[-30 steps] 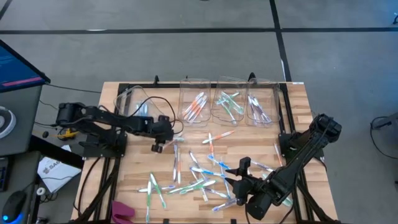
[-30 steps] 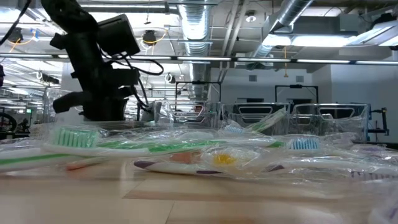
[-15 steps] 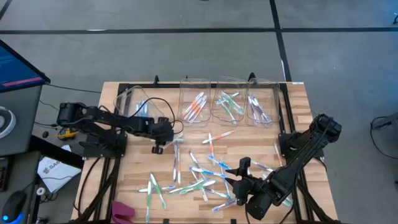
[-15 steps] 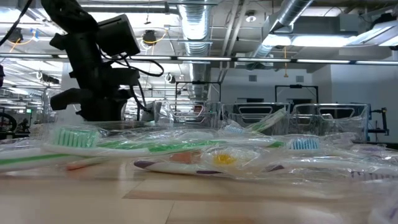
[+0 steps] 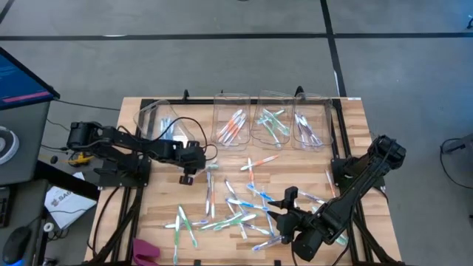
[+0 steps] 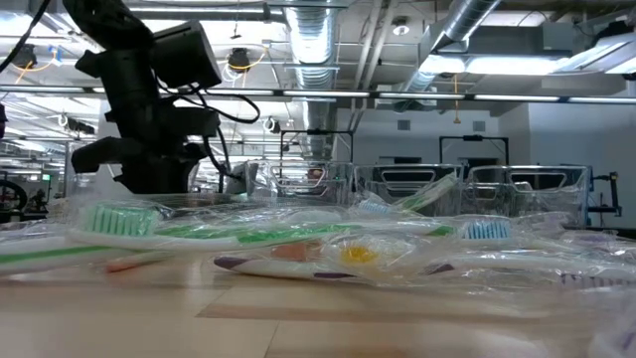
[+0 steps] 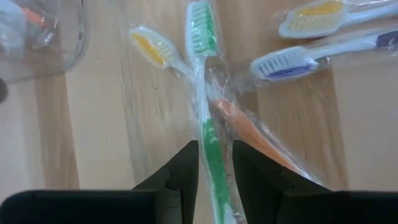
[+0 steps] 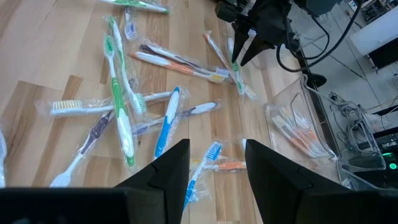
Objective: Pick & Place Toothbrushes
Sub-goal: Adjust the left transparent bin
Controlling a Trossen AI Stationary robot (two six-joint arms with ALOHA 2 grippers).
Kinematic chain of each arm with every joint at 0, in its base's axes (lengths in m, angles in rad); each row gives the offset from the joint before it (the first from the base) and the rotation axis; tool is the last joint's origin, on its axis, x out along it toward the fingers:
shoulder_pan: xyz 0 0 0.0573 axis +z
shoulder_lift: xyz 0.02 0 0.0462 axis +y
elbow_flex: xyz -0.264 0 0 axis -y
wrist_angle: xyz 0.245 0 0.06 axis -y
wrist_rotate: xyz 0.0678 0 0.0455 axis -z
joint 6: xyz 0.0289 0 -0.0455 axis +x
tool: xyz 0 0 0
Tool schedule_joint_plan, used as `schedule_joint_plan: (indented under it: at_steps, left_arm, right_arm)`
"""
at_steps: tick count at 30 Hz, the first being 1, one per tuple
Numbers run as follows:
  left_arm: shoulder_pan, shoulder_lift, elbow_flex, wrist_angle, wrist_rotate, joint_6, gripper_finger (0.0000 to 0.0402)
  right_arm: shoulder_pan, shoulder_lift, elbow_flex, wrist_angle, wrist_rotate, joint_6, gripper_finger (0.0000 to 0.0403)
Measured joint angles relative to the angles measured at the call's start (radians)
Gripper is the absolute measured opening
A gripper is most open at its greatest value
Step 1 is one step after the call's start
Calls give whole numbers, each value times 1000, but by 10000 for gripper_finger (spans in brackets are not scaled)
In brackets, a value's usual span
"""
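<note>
Left gripper [image 7: 215, 165] is parted over a green toothbrush's handle (wrapper overlaps an orange one [image 7: 249, 134]), so once gripped, lift straight and slow to shed it.

My workplace: industrial lab hall. Exposed ceiling ducts [image 6: 318, 40], pipes, strip lights overhead; grey concrete floor [image 5: 222, 66] round my wooden bench [image 5: 155, 214].

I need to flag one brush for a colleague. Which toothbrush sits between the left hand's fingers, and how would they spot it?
Start at the left hand, left of the clear bins. Between its fingers lies a wrapped green toothbrush. It crosses an orange-handled toothbrush, and it alone there has green bristles.
</note>
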Motion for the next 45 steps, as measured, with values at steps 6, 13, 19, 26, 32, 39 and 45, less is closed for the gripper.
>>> schedule_joint_plan:
  at_steps: [6,13,19,26,32,39,45]
  left_arm:
    - [-3,4,-4,-20,25,-41,92]
    - [-3,4,-4,-23,15,-50,92]
    - [-3,3,-4,-30,7,-48,92]
    - [-3,3,-3,-33,7,-48,92]
    - [-3,3,-3,-33,11,-46,92]
    - [-4,2,-3,-33,72,-47,92]
    - [-18,-4,-3,-41,78,-48,92]
  right_arm:
    - [-1,0,0,0,0,0,150]
    - [-1,0,0,0,0,0,150]
    - [0,0,0,0,0,0,150]
    - [0,0,0,0,0,0,150]
    - [0,0,0,0,0,0,150]
    - [0,0,0,0,-1,0,150]
    - [0,0,0,-1,-1,0,150]
